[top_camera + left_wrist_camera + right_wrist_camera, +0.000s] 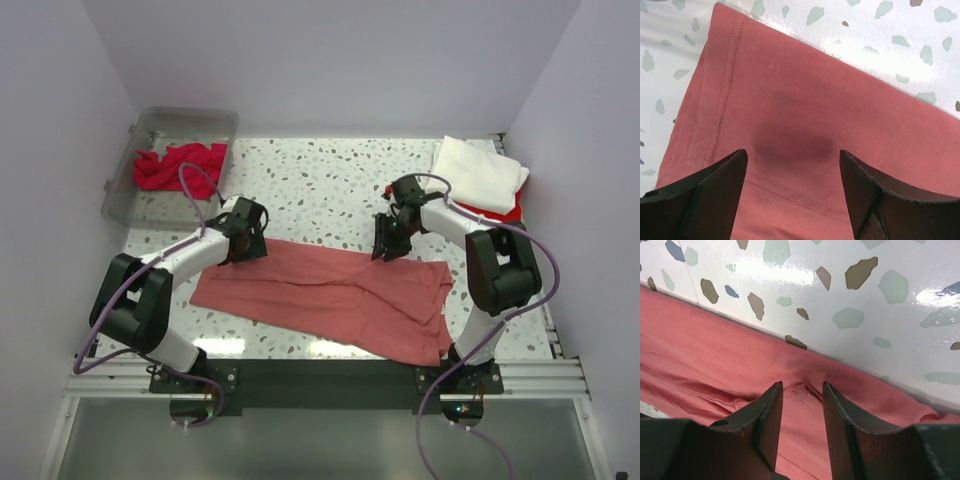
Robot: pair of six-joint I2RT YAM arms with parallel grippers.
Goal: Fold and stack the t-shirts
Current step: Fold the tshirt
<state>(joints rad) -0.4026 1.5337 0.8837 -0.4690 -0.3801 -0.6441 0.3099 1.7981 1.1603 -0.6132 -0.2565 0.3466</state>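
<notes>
The large faded coral-red t-shirt (pixel 330 285) lies flat as a long folded strip across the middle of the table. My left gripper (pixel 243 236) is open wide just above its far left corner, near the stitched hem (pixel 725 75); in the left wrist view the gripper (pixel 792 152) holds nothing. My right gripper (pixel 388 240) rests on the shirt's far edge, with its jaws a narrow gap apart (pixel 802 384) and puckered cloth (pixel 700 340) between the tips. The white t-shirt (pixel 480 172) lies folded at the back right on the bright red one (pixel 510 212). The crimson one (pixel 180 165) is crumpled in the bin.
The clear plastic bin (pixel 150 125) stands at the back left corner. The speckled table (pixel 320 170) shows bare behind the shirt. White walls close in on the left, back and right. The arm bases and rail sit at the near edge.
</notes>
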